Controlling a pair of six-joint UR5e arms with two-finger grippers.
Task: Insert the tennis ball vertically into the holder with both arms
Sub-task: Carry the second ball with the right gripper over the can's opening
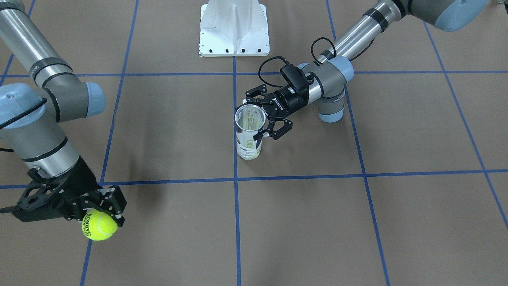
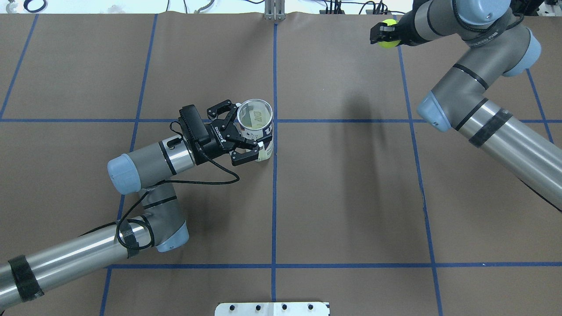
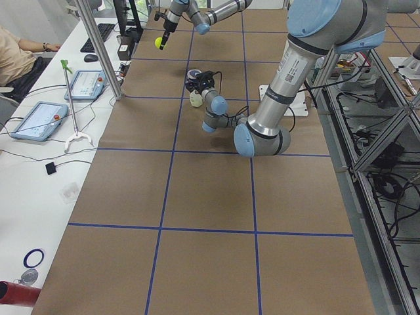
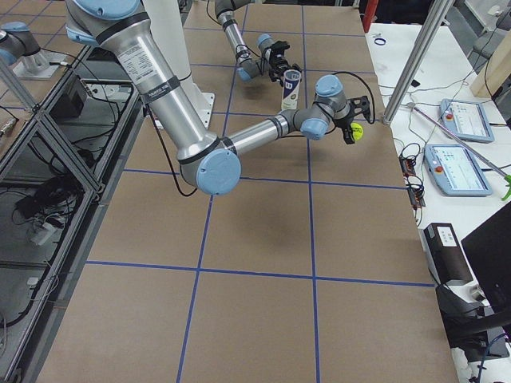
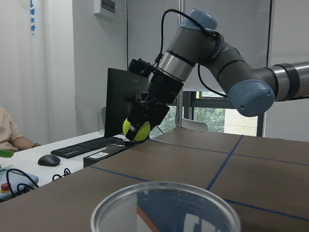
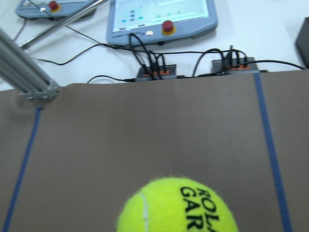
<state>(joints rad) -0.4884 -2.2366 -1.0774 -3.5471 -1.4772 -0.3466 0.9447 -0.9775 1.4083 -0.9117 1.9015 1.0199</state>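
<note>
The holder (image 1: 249, 133), a clear tube with a metal rim and a white-and-navy label, stands upright near the table's middle, its mouth open and nothing visible inside. It also shows in the overhead view (image 2: 257, 127). My left gripper (image 1: 253, 120) comes in from the side and is open around the tube's upper part, one finger on each side; it also shows in the overhead view (image 2: 248, 129). The left wrist view shows only the rim (image 5: 164, 208). My right gripper (image 1: 101, 222) is shut on a yellow-green tennis ball (image 1: 99, 226), held above the table well away from the holder (image 2: 386, 39).
The white bolted pedestal base (image 1: 234, 28) stands at the robot's side of the table. Beyond the far table edge lie cables and teach pendants (image 4: 463, 167). A metal post (image 3: 98, 52) rises at that edge and a seated person (image 3: 16, 59) is beside it.
</note>
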